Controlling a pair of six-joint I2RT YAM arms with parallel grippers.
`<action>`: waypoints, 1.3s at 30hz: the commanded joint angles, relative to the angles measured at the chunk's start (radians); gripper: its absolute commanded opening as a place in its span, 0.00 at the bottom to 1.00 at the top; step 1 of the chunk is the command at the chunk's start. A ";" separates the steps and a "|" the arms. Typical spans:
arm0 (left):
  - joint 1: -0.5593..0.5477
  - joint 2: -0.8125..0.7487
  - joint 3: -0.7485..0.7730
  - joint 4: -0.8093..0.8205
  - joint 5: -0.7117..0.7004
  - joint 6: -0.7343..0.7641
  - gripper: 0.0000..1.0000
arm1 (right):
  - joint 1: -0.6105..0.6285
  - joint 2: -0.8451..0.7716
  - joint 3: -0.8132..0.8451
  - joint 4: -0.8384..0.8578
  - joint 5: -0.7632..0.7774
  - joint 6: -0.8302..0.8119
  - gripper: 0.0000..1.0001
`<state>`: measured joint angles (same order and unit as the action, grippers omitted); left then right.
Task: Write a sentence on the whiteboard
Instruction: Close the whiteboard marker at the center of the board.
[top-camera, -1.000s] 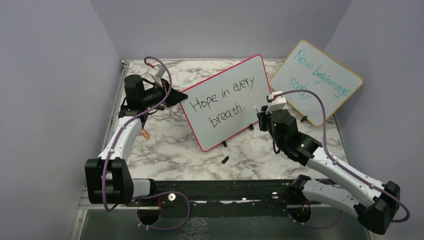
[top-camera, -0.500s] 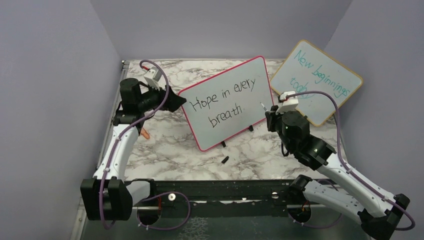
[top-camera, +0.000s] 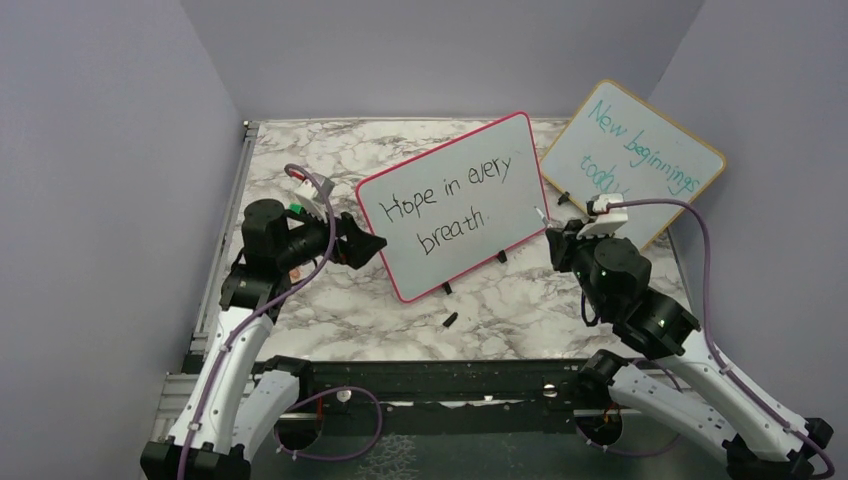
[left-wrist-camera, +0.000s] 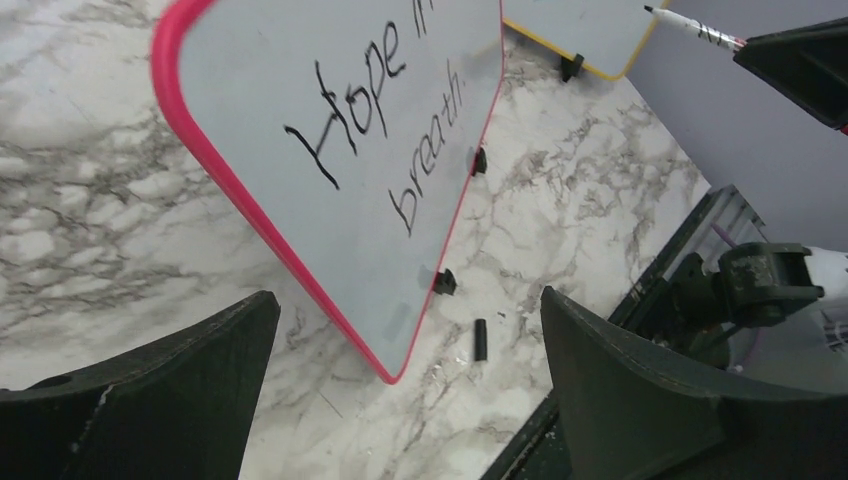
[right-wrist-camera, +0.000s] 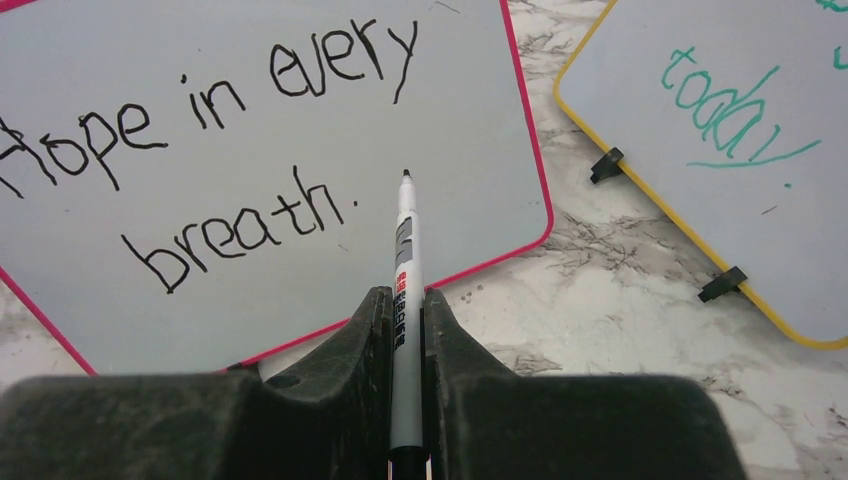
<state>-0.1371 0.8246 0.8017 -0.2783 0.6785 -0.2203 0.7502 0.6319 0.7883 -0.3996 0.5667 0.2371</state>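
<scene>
A small black cap (top-camera: 450, 320) lies on the marble-patterned table (top-camera: 330, 305) before the pink-framed whiteboard (top-camera: 470, 250), which is propped on black feet and bears the sentence (top-camera: 440, 205) "Hope in every breath." The left gripper (top-camera: 370, 247) hovers at its left edge, jaws spread. The right gripper (right-wrist-camera: 405, 320) pinches a marker (right-wrist-camera: 404, 230) near the right edge. A yellow-framed board (top-camera: 640, 160) leans behind.

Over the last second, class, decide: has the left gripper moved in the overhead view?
Yes. The left gripper has come down the left edge of the whiteboard, from its far-left corner to about halfway along, toward the near side, and its jaws have opened.
</scene>
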 joint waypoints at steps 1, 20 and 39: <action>-0.070 -0.075 -0.062 -0.054 -0.046 -0.163 0.99 | -0.008 -0.031 -0.023 -0.023 -0.012 0.034 0.01; -0.706 0.164 -0.147 0.004 -0.499 -0.314 0.99 | -0.007 -0.006 -0.085 0.029 -0.054 0.065 0.01; -0.807 0.498 -0.095 0.156 -0.535 -0.321 0.99 | -0.008 -0.007 -0.113 0.070 -0.074 0.061 0.01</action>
<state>-0.9253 1.2293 0.6323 -0.1097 0.1394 -0.5560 0.7502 0.6281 0.6853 -0.3744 0.5064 0.2958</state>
